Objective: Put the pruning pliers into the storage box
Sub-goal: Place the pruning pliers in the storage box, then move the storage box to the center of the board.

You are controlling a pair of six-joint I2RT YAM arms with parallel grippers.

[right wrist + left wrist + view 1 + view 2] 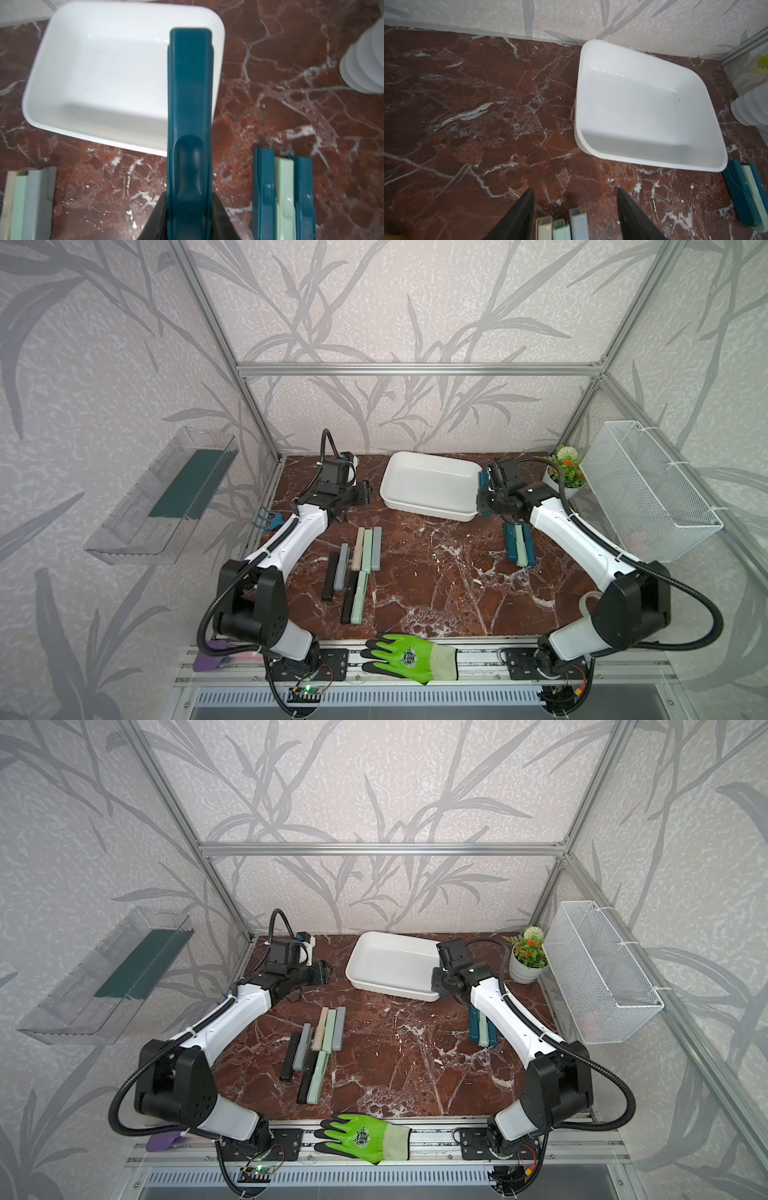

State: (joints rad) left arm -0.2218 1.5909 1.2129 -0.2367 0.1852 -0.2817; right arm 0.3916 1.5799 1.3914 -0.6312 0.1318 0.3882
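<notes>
Right gripper is clamped on a dark teal plier, gripped near one end so most of the bar sticks out forward. In the right wrist view its free end overlaps the far right corner of the storage box; in a top view the gripper sits at the box's right end. I judge this to be the carry-and-drop step. To do it well I would push further in over the middle of the floor, since a release here could land the bar across the rim and tip it out. I would lower it until the bar is near flat, then let go. Left gripper hangs fingers apart with nothing between them, above the far ends of the beige, pale green and grey bars. Storage box is empty, its white floor bare in both wrist views. All other pruning pliers lie on the marble: a larger cluster left of centre, and three, teal-green-teal, beside the right arm. The wire-mesh basket shows a faint pinkish thing low down that I cannot identify. The clear bin on the left wall holds a dark green strip.
</notes>
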